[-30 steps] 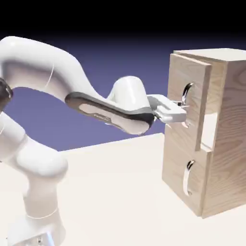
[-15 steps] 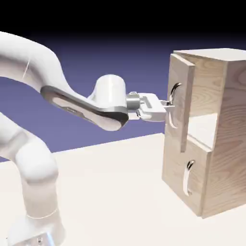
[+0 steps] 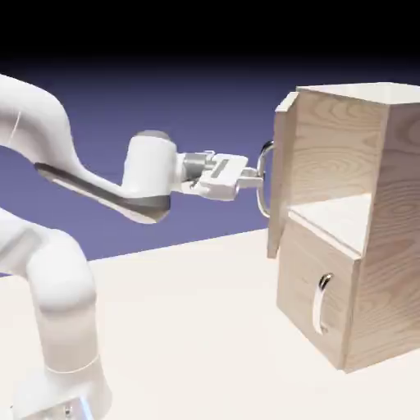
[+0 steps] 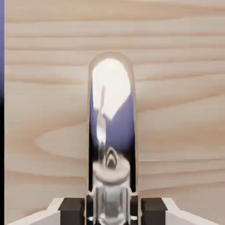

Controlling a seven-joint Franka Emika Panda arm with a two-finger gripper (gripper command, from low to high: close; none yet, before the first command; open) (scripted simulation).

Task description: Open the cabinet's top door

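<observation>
In the exterior view, the cabinet (image 3: 332, 287) stands toward three o'clock on the table (image 3: 197, 328). Its top door (image 3: 283, 176) is swung wide open, seen nearly edge-on, its long axis upright and its front facing nine o'clock. The door's curved silver handle (image 3: 262, 184) runs vertically too, and the end effector (image 3: 255, 180) is closed on it. In the hand view, the handle's long axis points from six to twelve o'clock.
</observation>
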